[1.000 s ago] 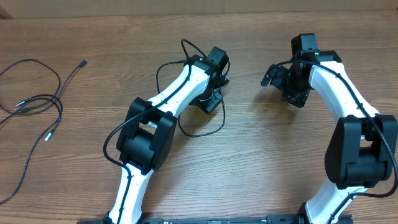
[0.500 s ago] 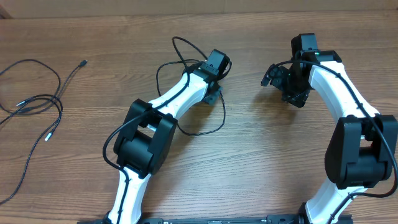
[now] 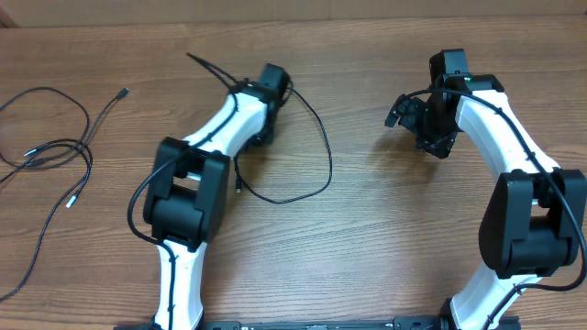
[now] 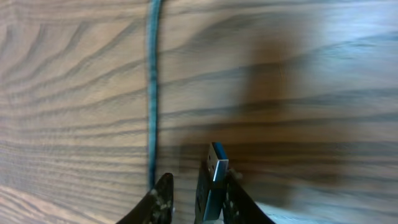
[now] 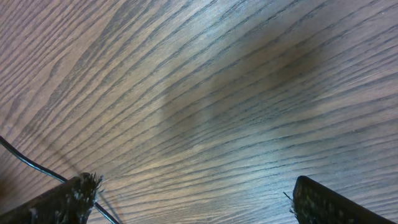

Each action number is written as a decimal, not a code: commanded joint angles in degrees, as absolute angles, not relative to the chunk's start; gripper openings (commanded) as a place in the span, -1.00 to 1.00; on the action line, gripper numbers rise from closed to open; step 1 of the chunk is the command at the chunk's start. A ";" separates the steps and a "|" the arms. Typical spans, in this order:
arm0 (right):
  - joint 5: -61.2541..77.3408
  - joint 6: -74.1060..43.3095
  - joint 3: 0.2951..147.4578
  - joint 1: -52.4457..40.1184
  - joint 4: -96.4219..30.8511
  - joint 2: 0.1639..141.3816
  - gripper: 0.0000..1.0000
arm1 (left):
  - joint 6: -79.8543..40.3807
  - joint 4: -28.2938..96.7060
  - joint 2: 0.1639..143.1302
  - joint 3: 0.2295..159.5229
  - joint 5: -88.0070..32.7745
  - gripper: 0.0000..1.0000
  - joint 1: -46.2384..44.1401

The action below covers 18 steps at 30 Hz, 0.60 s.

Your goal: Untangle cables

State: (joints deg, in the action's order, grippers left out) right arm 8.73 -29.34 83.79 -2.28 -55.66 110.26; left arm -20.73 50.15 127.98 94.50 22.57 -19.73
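The brown wood-grain table (image 3: 367, 266) carries two white-and-black arms (image 3: 229, 128). A loose bundle of thin black cables (image 3: 55, 151) lies at the far left. Another thin black cable (image 3: 326, 165) loops from the left gripper (image 4: 194, 186) toward the middle. The right gripper (image 5: 193, 199) hangs with its jaws wide apart over the wood. The left gripper's fingers (image 4: 161, 199) stand narrowly apart around a silver, blue-tipped plug (image 4: 216, 174). Whether they pinch it I cannot tell.

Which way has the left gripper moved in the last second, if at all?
Yes. Overhead, the left gripper, holding a cable plug, has shifted left, away from the unmoved right gripper.
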 commanded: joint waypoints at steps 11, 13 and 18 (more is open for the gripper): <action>8.40 -29.28 84.33 -2.28 -55.55 110.32 1.00 | -24.45 56.45 129.97 101.69 9.17 0.33 -14.68; 8.40 -29.28 84.33 -2.28 -55.55 110.32 1.00 | -24.45 58.94 129.95 104.57 9.17 0.45 -14.66; 8.40 -29.28 84.33 -2.28 -55.55 110.32 1.00 | -24.43 64.42 129.97 110.13 9.19 0.56 -14.63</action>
State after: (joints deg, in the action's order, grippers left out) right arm 8.73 -29.39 83.79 -2.28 -55.66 110.26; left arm -24.05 63.09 129.58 106.50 10.09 -14.26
